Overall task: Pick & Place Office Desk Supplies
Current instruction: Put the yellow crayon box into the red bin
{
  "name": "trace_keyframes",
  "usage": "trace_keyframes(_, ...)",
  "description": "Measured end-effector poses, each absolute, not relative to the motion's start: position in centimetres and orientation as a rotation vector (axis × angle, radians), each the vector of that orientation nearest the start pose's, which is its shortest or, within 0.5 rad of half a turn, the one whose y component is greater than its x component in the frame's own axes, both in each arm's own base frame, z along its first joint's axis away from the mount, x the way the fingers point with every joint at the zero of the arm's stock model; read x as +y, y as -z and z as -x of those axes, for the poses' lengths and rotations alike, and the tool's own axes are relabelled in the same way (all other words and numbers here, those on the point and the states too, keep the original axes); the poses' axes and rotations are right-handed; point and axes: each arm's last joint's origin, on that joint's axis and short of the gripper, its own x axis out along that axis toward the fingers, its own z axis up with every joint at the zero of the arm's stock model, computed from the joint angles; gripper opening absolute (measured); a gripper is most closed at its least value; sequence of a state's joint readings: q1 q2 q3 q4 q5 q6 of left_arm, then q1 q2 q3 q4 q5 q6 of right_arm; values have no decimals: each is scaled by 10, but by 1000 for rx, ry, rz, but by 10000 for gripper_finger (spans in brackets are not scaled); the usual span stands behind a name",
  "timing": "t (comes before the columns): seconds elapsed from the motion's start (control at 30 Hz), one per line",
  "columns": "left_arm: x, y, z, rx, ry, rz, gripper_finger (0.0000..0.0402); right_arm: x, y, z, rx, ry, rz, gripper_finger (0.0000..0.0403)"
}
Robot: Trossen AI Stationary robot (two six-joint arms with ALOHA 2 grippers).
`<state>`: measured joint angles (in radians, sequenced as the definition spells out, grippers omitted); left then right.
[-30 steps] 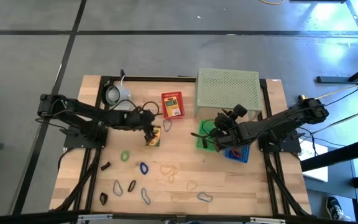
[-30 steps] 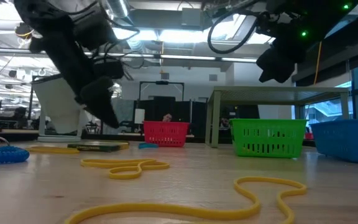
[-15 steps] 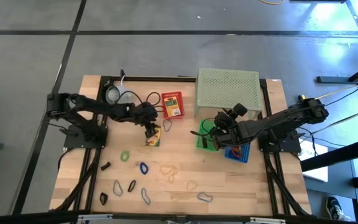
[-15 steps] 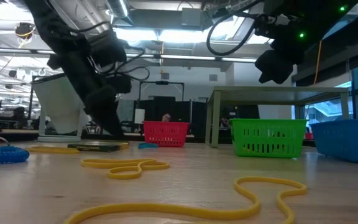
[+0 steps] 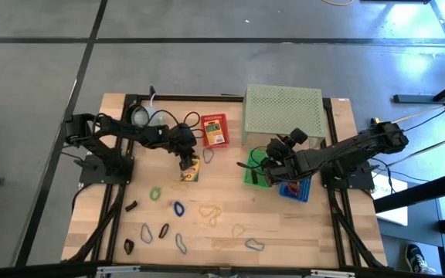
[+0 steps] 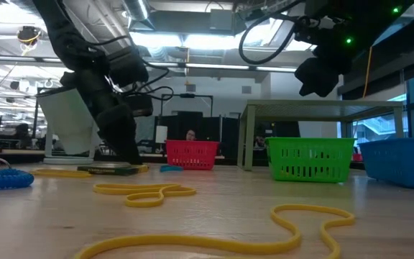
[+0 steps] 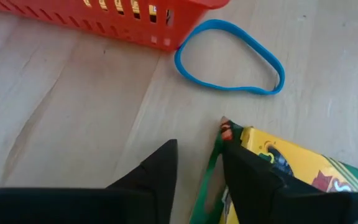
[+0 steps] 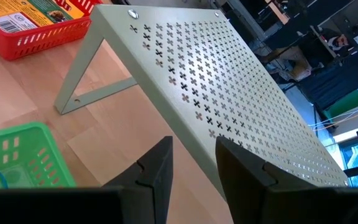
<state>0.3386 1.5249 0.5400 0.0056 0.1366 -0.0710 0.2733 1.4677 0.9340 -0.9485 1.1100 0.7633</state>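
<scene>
Yellow printed box (image 7: pixel 291 168), flat, left hand (image 7: pixel 197 165) astride edge

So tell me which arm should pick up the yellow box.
Left. The left gripper is already down at the yellow box, one finger over its edge. The right gripper hangs above the green basket, well away from it.

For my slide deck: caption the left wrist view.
Left gripper straddling the yellow box's edge, beside a blue loop and red basket.
</scene>
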Motion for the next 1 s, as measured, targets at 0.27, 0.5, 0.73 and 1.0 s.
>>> trace_keyframes(0.27, 78, -116, -234, 954, -197, 258, 13, 40, -213, -239, 800, 1017, 321, 123)
trace_keyframes(0.5, 76, -127, -231, 916, -174, 242, 1, 40, -213, -239, 800, 1017, 321, 123)
trace_keyframes(0.73, 75, -152, -228, 803, -182, 210, 1, 40, -213, -239, 801, 1017, 321, 123)
trace_keyframes(1.0, 65, -179, -223, 684, -156, 167, 2, 40, -213, -239, 801, 1017, 322, 123)
